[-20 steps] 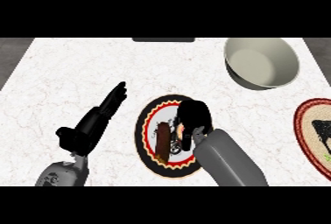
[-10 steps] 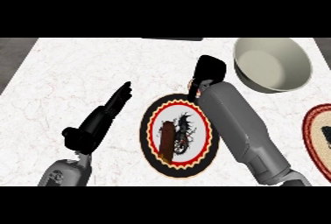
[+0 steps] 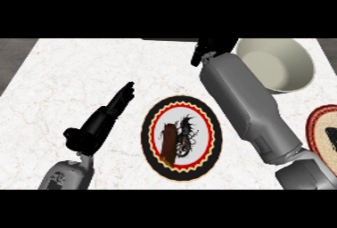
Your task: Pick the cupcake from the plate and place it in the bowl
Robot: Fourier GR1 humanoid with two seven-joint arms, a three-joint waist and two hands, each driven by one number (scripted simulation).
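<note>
kitchen: marble counter (image 3: 79, 75), bowl (image 3: 280, 62), plate (image 3: 204, 111).

The right forearm (image 3: 253, 107) stretches from the lower right edge diagonally up toward the top centre. Its right hand (image 3: 212, 46) shows at the far end, fingers curled downward; what they enclose is hidden. The left hand (image 3: 102, 120) sits at the lower left, fingers straight and pointing up and right, holding nothing.
</note>
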